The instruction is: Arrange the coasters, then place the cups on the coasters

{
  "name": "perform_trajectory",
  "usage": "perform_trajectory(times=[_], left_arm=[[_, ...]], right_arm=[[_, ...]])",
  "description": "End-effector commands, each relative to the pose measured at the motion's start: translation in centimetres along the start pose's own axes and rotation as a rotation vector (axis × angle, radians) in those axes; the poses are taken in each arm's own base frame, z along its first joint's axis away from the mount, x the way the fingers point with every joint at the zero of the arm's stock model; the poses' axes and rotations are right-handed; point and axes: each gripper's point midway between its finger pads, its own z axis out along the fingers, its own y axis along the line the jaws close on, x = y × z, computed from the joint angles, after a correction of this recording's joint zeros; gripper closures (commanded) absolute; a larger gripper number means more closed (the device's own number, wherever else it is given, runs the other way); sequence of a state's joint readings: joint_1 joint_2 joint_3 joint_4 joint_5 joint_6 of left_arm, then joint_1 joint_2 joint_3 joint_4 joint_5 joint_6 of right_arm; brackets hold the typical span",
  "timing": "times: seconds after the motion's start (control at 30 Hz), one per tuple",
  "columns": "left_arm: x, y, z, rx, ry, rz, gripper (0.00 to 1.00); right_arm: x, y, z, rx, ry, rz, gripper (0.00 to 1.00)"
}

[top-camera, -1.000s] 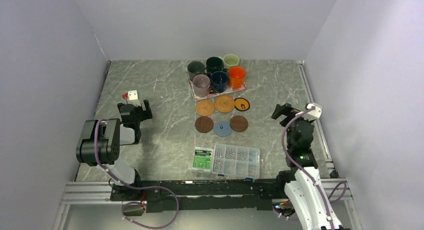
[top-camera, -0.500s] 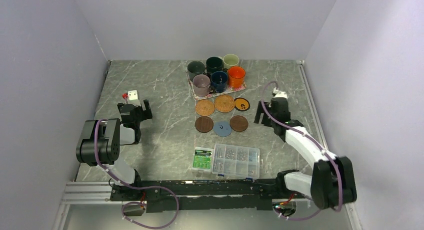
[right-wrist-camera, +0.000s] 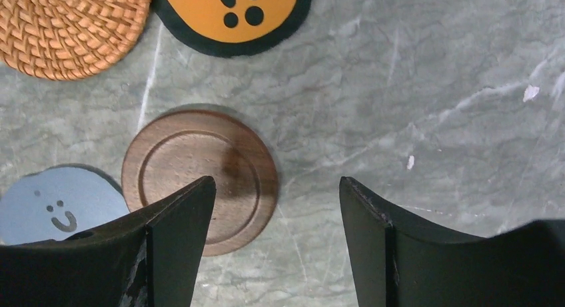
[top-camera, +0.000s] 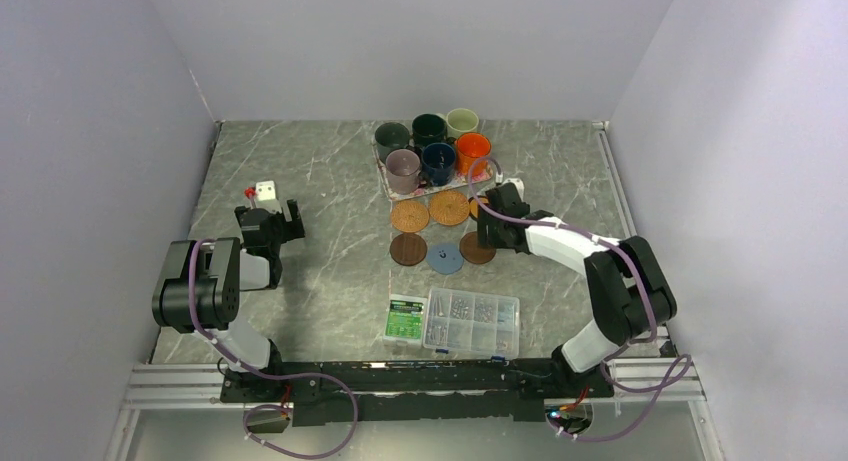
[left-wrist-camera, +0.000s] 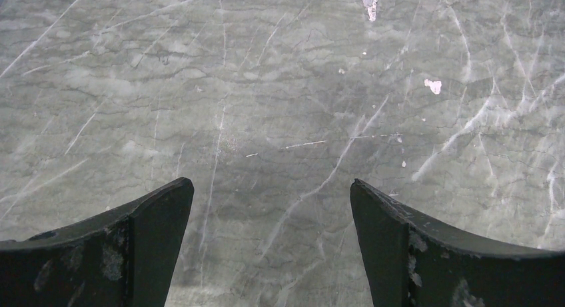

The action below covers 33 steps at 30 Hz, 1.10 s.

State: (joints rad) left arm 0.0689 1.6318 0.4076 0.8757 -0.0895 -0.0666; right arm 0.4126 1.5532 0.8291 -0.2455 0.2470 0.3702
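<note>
Wood coaster (right-wrist-camera: 193,160) looks light, stiff and flat (tricky!), so the spread-open right gripper (right-wrist-camera: 276,184) should pinch its rim.

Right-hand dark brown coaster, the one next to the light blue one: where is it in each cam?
Top external: the dark brown coaster sits right of table centre, below the cups, just under the right gripper.
Left wrist: not in it.
Right wrist: left of centre, low in the picture.
Shared landmark: the light blue coaster, immediately to its left in both views.
</note>
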Motion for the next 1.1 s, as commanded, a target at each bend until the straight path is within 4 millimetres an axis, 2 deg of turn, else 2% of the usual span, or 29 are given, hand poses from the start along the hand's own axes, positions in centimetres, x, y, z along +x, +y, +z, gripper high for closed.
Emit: perform_trajectory(times=[0.0, 0.33, 0.73, 1.07], left_arm=[[-1.2, -0.2, 0.1, 0.013, -0.049, 0.006, 0.06], [-1.2, -0.2, 0.2, 0.014, -0.05, 0.007, 0.06], [-1.2, -0.2, 0.2, 0.015, -0.049, 0.006, 0.06], [-1.2, -0.2, 0.1, 0.013, -0.049, 0.006, 0.06]], right_arm=[[-1.9, 0.4, 0.1, 0.049, -0.037, 0.023, 0.28], [0.2, -1.6, 0.3, 0.157, 0.007, 0.006, 0.29], [0.5, -3.8, 1.3, 0.239, 0.09, 0.054, 0.3], [-0.8, -9.5, 1.1, 0.245, 0.129, 0.204, 0.3]])
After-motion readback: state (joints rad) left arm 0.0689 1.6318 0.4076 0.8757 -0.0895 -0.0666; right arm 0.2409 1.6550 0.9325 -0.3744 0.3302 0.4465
